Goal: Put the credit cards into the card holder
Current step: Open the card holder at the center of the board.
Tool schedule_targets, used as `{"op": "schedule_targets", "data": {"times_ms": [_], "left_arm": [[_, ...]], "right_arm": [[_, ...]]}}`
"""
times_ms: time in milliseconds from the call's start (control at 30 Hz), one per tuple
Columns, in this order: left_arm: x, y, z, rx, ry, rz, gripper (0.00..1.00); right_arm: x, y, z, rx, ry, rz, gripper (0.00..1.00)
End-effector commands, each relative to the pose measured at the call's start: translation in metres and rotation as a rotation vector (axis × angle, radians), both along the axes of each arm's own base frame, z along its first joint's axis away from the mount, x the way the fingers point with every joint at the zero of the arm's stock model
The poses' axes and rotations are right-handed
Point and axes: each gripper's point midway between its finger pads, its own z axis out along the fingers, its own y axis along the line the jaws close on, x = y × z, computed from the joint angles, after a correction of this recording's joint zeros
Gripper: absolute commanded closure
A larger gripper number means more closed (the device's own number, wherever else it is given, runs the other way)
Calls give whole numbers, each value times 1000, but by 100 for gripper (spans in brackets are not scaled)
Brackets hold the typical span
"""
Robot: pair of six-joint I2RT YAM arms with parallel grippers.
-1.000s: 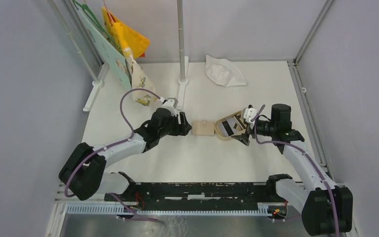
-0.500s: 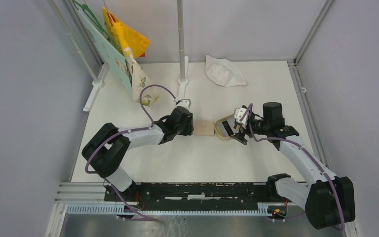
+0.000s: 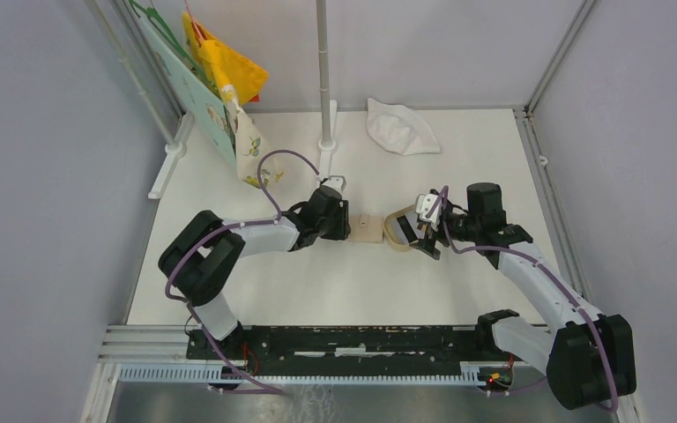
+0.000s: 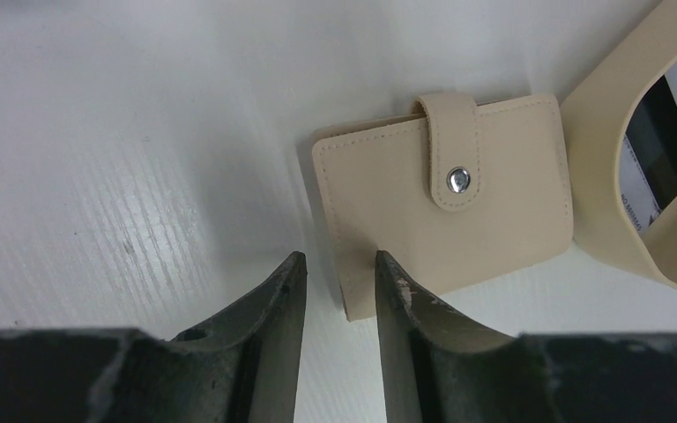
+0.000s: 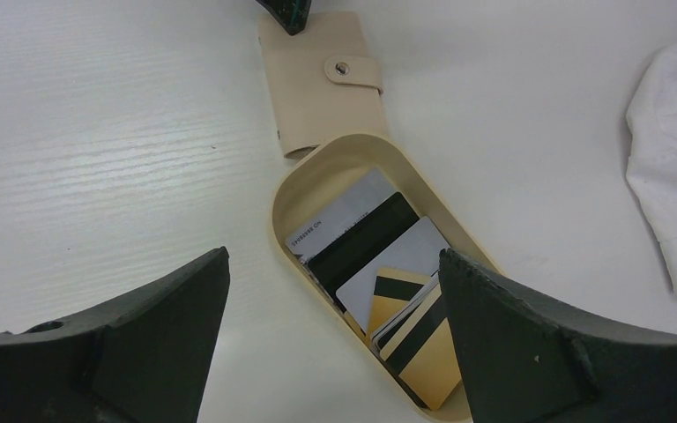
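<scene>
Left wrist: left end effector [image 4: 335, 260] half-closed by card holder [image 4: 441, 203]; right end effector [image 5: 333, 256] wide-open above tray [image 5: 275, 220].

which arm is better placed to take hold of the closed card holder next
Left. The left end effector sits right at the card holder's near corner, jaws slightly apart. The right end effector hangs wide open over the tray of credit cards, better suited to picking those.
</scene>
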Motion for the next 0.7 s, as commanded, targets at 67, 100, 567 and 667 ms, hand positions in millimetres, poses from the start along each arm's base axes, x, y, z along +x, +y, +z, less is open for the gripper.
{"op": "schedule_targets", "data": {"times_ms": [67, 100, 567, 667], "left_arm": [[5, -24, 16, -146, -2, -47, 55], [4, -25, 16, -158, 4, -50, 54], [1, -19, 0, -182, 35, -22, 88], [-1, -12, 12, -190, -22, -28, 98]], "right_arm": [[7, 5, 15, 12, -60, 17, 6], [7, 5, 15, 13, -61, 18, 6], [2, 9, 12, 28, -49, 47, 6], [-3, 14, 12, 46, -39, 74, 6]]}}
